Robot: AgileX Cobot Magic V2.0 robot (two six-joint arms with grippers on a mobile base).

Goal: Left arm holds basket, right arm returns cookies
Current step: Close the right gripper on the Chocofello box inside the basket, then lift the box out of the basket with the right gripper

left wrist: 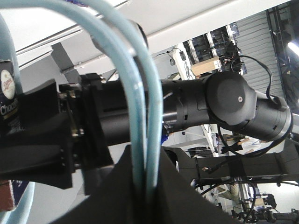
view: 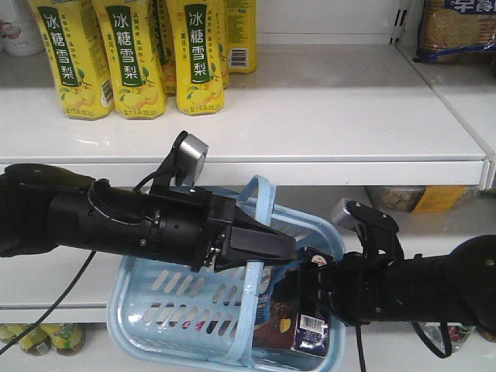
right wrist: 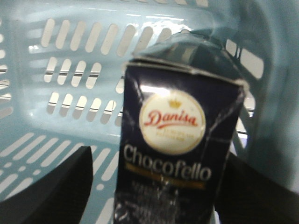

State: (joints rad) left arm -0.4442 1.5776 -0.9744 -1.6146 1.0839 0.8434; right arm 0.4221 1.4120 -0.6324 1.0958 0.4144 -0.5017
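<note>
Only the right wrist view shows the right gripper (right wrist: 161, 186) spread open astride the cookies (right wrist: 173, 154), a gap showing beside one finger (right wrist: 65, 186), the box standing inside the basket (right wrist: 70, 70), whereas the left wrist view instead shows the left gripper (left wrist: 145, 196) clamped tight on the basket's paired handles (left wrist: 140, 102).

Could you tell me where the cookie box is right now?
The cookie box sits inside the basket, at its right end in the front view, between the right gripper's fingers.
</note>
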